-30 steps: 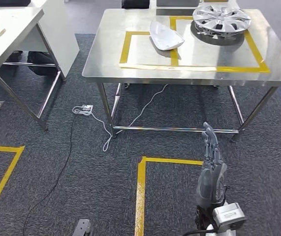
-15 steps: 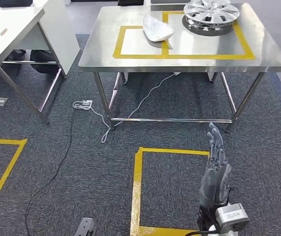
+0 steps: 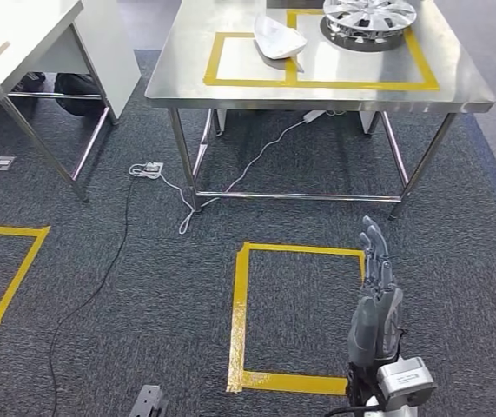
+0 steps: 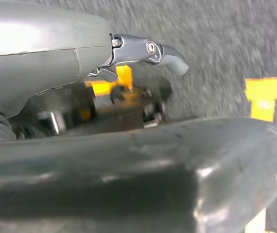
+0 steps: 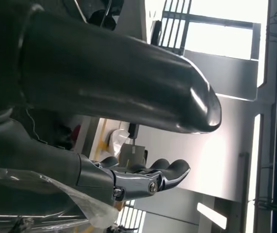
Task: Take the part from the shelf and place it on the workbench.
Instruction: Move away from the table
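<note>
White part (image 3: 278, 38) lies on the steel workbench (image 3: 186, 82), long axis crosswise; right hand (image 3: 376, 300) empty, fingers straight; left hand's (image 4: 92, 97) fingers unclear.

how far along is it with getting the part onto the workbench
Looks mostly done: a white part already lies on the steel workbench, across the tape between the two yellow-taped squares, beside a silver wheel cover. Whether that is the part from the shelf cannot be told. In hand: nothing, the right hand is raised with fingers straight and empty, away from the bench. The left hand also carries nothing visible. Little seems left.
</note>
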`<state>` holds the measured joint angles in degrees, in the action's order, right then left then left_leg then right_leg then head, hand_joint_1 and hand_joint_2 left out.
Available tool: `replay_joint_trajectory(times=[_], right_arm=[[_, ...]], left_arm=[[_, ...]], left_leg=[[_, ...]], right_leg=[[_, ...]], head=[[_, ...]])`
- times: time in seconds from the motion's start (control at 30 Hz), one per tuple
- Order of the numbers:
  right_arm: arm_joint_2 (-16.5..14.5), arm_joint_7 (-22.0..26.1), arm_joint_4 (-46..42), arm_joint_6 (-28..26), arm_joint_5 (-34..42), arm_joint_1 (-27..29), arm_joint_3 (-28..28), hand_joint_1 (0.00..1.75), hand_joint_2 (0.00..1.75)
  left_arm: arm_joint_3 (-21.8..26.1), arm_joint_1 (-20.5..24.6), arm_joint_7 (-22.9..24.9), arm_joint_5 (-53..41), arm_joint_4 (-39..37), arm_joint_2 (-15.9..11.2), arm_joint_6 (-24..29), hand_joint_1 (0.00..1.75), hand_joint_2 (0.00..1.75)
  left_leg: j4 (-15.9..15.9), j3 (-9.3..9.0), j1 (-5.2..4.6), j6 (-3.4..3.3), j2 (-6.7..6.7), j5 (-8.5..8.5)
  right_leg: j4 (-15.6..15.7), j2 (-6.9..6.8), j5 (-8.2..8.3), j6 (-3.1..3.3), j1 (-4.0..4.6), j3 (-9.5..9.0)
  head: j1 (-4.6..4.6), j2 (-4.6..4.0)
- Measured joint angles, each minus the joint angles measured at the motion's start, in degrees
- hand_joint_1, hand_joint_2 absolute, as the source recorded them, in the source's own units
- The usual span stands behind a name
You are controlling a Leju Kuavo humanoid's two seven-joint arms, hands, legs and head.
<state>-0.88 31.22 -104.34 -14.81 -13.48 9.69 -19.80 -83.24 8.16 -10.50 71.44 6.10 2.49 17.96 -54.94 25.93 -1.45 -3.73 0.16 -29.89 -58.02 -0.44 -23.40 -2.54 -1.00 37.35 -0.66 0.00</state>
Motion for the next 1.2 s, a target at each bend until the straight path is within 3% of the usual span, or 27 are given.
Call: replay_joint_trajectory(times=[0.07,0.1,0.13,0.17,0.2,0.23,0.27,0.3,0.33,0.4,0.47,0.5,0.53,0.6,0.63,0.67,0.7,0.73,0.8,0.87,0.9,0.97,1.03,1.1,1.17,1.2], right_arm=[[0.0,0.0,0.0,0.0,0.0,0.1,0.0,0.00,0.00],[0.0,0.0,0.0,0.0,0.0,0.1,0.0,0.00,0.00],[0.0,0.0,0.0,0.0,0.0,0.1,0.0,0.00,0.00],[0.0,0.0,0.0,0.0,0.0,0.2,0.0,0.00,0.00],[0.0,0.0,0.0,-0.1,-0.1,0.2,0.0,0.00,0.00],[0.0,0.0,0.0,-0.1,-0.1,0.2,0.0,0.00,0.00],[0.0,-0.1,0.0,-0.1,-0.2,0.2,0.0,0.00,0.00],[0.0,-0.1,0.0,-0.2,-0.3,0.2,0.0,0.00,0.00],[0.0,-0.1,0.0,-0.3,-0.5,0.1,0.0,0.00,0.00],[0.0,-0.2,-0.1,-0.5,-1.0,0.2,0.0,0.00,0.00],[0.1,-0.3,-0.1,-0.8,-1.5,0.3,0.0,0.00,0.00],[0.1,-0.3,-0.1,-0.9,-1.6,0.4,0.0,0.00,0.00],[0.1,-0.3,-0.1,-0.9,-1.7,0.4,0.0,0.00,0.00],[0.1,-0.4,-0.2,-1.0,-1.7,0.4,0.0,0.00,0.00],[0.1,-0.5,-0.2,-1.0,-1.7,0.4,0.0,0.00,0.00],[0.1,-0.5,-0.1,-1.0,-1.7,0.5,0.0,0.00,0.00],[0.1,-0.6,-0.1,-1.0,-1.7,0.5,0.0,0.00,0.00],[0.1,-0.6,-0.1,-1.0,-1.7,0.5,0.0,0.00,0.00],[0.1,-0.7,-0.1,-1.1,-1.7,0.5,0.0,0.00,0.00],[0.1,-0.7,-0.2,-1.1,-1.7,0.4,0.0,0.00,0.00],[0.1,-0.7,-0.2,-1.2,-1.7,0.4,-0.1,0.00,0.00],[0.1,-0.7,-0.2,-1.2,-1.7,0.4,-0.2,0.00,0.00],[0.1,-0.7,-0.2,-1.2,-1.7,0.4,-0.3,0.00,0.00],[0.1,-0.7,-0.1,-1.2,-1.6,0.5,-0.3,0.00,0.00],[0.1,-0.8,-0.1,-1.2,-1.6,0.6,-0.4,0.00,0.00],[0.1,-0.8,-0.1,-1.2,-1.6,0.6,-0.4,0.00,0.00]], left_arm=[[0.0,0.0,0.0,0.0,0.0,0.1,0.0,0.00,0.00],[0.0,0.0,0.0,0.0,0.0,0.2,0.0,0.00,0.00],[0.0,0.0,0.0,0.0,0.0,0.2,-0.1,0.00,0.00],[0.0,0.0,0.0,0.0,0.0,0.3,-0.1,0.00,0.00],[0.0,0.0,0.0,0.0,0.0,0.3,-0.1,0.00,0.00],[0.0,0.0,0.0,0.0,0.0,0.3,-0.1,0.00,0.00],[0.0,0.0,0.0,0.0,0.0,0.3,-0.1,0.00,0.00],[0.0,0.0,0.0,0.0,0.0,0.4,-0.1,0.00,0.00],[0.0,0.0,0.0,0.1,0.0,0.4,-0.1,0.00,0.00],[0.0,0.1,0.0,0.1,0.0,0.4,-0.1,0.00,0.00],[0.0,0.0,0.0,0.1,0.0,0.3,0.0,0.00,0.00],[0.0,-0.1,0.0,0.1,0.0,0.3,0.0,0.00,0.00],[0.0,-0.2,0.0,0.1,0.0,0.3,0.0,0.00,0.00],[0.0,-0.2,0.0,0.1,0.0,0.3,0.2,0.00,0.00],[0.0,-0.2,0.0,0.1,0.0,0.3,0.2,0.00,0.00],[0.0,-0.2,0.0,0.1,0.0,0.2,0.3,0.00,0.00],[0.0,-0.2,0.0,0.1,0.0,0.2,0.3,0.00,0.00],[0.0,-0.2,0.0,0.1,0.0,0.2,0.4,0.00,0.00],[0.0,-0.2,0.0,0.1,0.0,0.2,0.4,0.00,0.00],[0.0,-0.2,0.0,0.1,0.0,0.3,0.4,0.00,0.00],[0.0,-0.1,0.0,0.1,0.0,0.3,0.4,0.00,0.00],[0.0,-0.2,0.0,0.1,0.0,0.3,0.4,0.00,0.00],[0.0,-0.4,0.0,0.1,0.0,0.3,0.5,0.00,0.00],[0.0,-0.4,0.0,0.1,0.0,0.4,0.5,0.00,0.00],[0.0,-0.4,0.0,0.1,0.0,0.5,0.4,0.00,0.00],[0.0,-0.5,0.0,0.1,0.0,0.5,0.4,0.00,0.00]], left_leg=[[0.3,1.73,0.28,-0.28,0.29,1.80],[0.2,2.85,0.27,-0.44,0.31,2.53],[-0.1,3.98,0.25,-0.48,0.37,3.26],[-0.3,5.16,0.24,-0.44,0.45,4.00],[-0.7,6.43,0.24,-0.37,0.53,4.75],[-1.1,7.74,0.26,-0.25,0.60,5.45],[-1.6,8.96,0.28,-0.07,0.61,6.11],[-2.1,10.07,0.26,0.19,0.51,6.67],[-2.7,10.96,0.20,0.49,0.34,7.18],[-3.3,11.94,0.13,1.10,-0.08,8.38],[-3.3,12.44,0.26,1.64,-0.49,9.13],[-3.7,12.76,0.39,2.00,-0.63,8.28],[-5.0,13.17,0.55,2.44,-0.70,6.30],[-10.5,14.27,1.04,3.40,-0.64,0.45],[-14.2,14.82,1.32,3.81,-0.62,-1.69],[-17.4,15.10,1.57,4.13,-0.61,-2.44],[-19.3,14.82,1.79,4.36,-0.58,-1.81],[-19.2,13.70,1.97,4.49,-0.46,-0.26],[-13.0,8.81,2.10,4.45,1.20,2.33],[-5.7,4.25,1.59,3.85,3.61,2.13],[-3.7,3.33,1.28,3.42,4.25,1.49],[-2.2,3.25,1.13,2.29,3.28,0.99],[-1.4,3.51,1.29,1.20,1.95,1.31],[-1.3,4.11,1.10,0.36,0.70,2.00],[-1.5,4.79,0.62,-0.08,-0.69,2.48],[-1.6,5.05,0.39,-0.17,-1.44,2.67]], right_leg=[[-4.2,0.23,-5.51,-0.27,0.02,1.46],[-7.7,0.27,-8.57,-0.40,0.03,2.17],[-11.4,0.27,-10.51,-0.55,0.02,2.65],[-14.3,0.27,-10.82,-0.70,0.02,2.60],[-15.7,0.27,-9.69,-0.84,0.01,1.91],[-15.4,0.26,-7.75,-0.94,-0.03,0.33],[-13.1,0.28,-6.11,-1.01,-0.09,-2.19],[-9.1,0.53,-5.92,-1.00,-0.10,-5.71],[-4.4,0.92,-6.91,-0.84,-0.10,-9.17],[1.7,1.37,-9.43,-0.29,0.14,-12.80],[2.4,0.69,-9.36,0.65,0.14,-12.05],[2.4,0.23,-8.97,1.20,0.05,-11.60],[2.5,-0.25,-8.48,1.68,-0.10,-11.06],[2.5,-1.14,-7.36,2.14,-0.15,-9.92],[2.4,-1.66,-6.83,2.15,-0.15,-9.29],[2.3,-2.22,-6.34,2.10,-0.15,-8.73],[2.2,-2.82,-5.88,2.00,-0.16,-8.22],[2.1,-3.42,-5.49,1.84,-0.18,-7.76],[1.8,-4.53,-4.90,1.42,-0.20,-7.14],[1.6,-5.68,-4.48,0.83,-0.08,-6.76],[1.6,-6.29,-4.29,0.51,0.00,-6.65],[1.5,-7.25,-4.08,-0.18,0.01,-6.35],[-0.2,-4.88,-5.60,-0.69,-0.14,-5.32],[-6.5,-1.08,-9.36,-0.72,-0.16,-2.54],[-13.8,0.18,-12.28,-0.48,0.08,0.60],[-15.2,0.32,-12.29,-0.30,0.22,1.14]], head=[[0.21,0.01],[0.37,0.02],[0.49,0.02],[0.55,0.01],[0.59,0.01],[0.59,0.00],[0.60,0.00],[0.60,0.01],[0.51,0.01],[0.40,0.02],[0.44,0.01],[0.42,0.01],[0.30,0.01],[-0.02,0.00],[-0.10,0.00],[-0.11,0.00],[-0.10,0.00],[-0.11,0.00],[-0.13,0.01],[-0.16,0.01],[-0.23,0.01],[-0.28,0.00],[-0.16,0.00],[0.08,0.01],[0.16,0.01],[0.14,0.02]])
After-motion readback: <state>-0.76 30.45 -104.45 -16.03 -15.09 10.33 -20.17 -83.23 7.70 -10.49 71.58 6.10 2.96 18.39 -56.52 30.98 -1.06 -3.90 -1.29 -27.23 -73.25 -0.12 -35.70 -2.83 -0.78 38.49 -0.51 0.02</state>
